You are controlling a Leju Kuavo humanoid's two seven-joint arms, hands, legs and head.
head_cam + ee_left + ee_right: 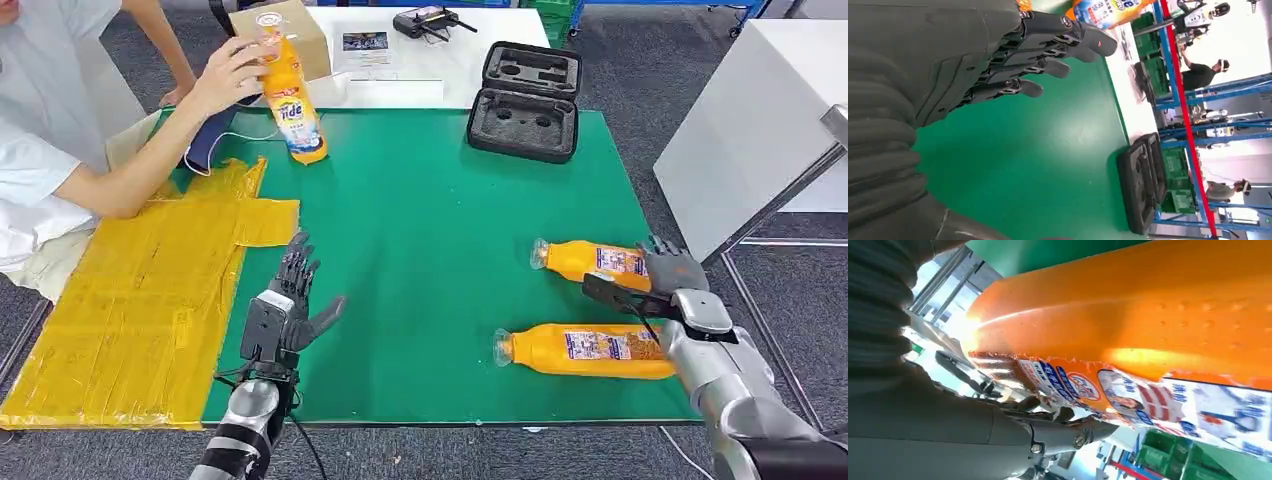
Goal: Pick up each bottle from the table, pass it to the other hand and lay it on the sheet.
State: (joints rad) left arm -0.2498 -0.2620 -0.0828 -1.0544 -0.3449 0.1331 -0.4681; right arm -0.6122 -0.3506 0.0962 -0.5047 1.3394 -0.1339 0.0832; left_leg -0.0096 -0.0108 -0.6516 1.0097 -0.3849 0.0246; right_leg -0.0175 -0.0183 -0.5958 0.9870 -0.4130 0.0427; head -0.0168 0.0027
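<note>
Two orange bottles lie on their sides at the right of the green mat (430, 230), one farther (585, 261) and one nearer (585, 350). My right hand (668, 282) hovers between them, fingers spread over the base end of the farther bottle and thumb apart, gripping nothing. In the right wrist view an orange bottle (1148, 315) lies close against that hand (1048, 432). My left hand (290, 305) is open above the mat, beside the yellow sheet (130, 300); its fingers (1048, 50) are stretched out. A person's hand holds a third bottle (290, 100) upright at the mat's far left; this bottle (1103, 10) also shows in the left wrist view.
A person sits at the far left, forearm over the sheet's far end. An open black foam case (525, 100) (1143, 185) stands at the mat's far edge. A cardboard box (300, 30) and papers lie behind. A white table (750, 120) stands to the right.
</note>
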